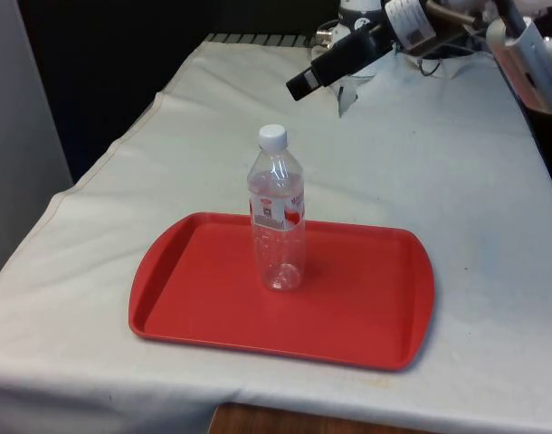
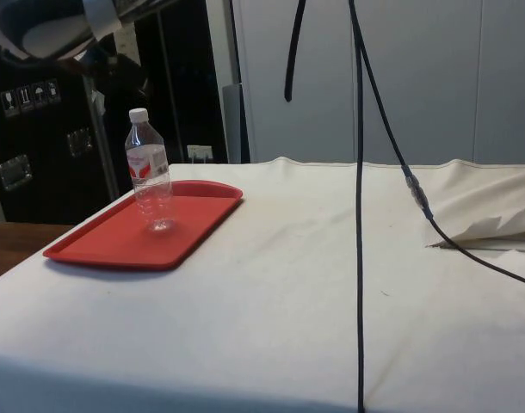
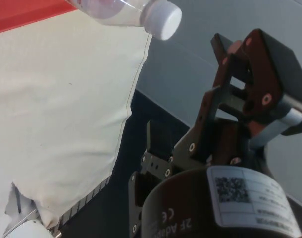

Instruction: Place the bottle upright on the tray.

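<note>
The bottle [image 1: 278,210] stands upright near the middle of the red tray [image 1: 366,348], long axis vertical. The gripper [image 1: 303,86] hangs well apart, high over the counter's [image 1: 457,163] far end; its jaws are wide open.

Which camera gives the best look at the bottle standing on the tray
The front view: the whole bottle stands upright on the red tray. The side view shows it whole but farther off; the wrist view catches just its capped end.

We see a table [image 2: 271,284] under a white cloth [image 1: 439,181]. Behind it stand dark cabinets [image 2: 39,138] and a pale wall [image 2: 435,77].
</note>
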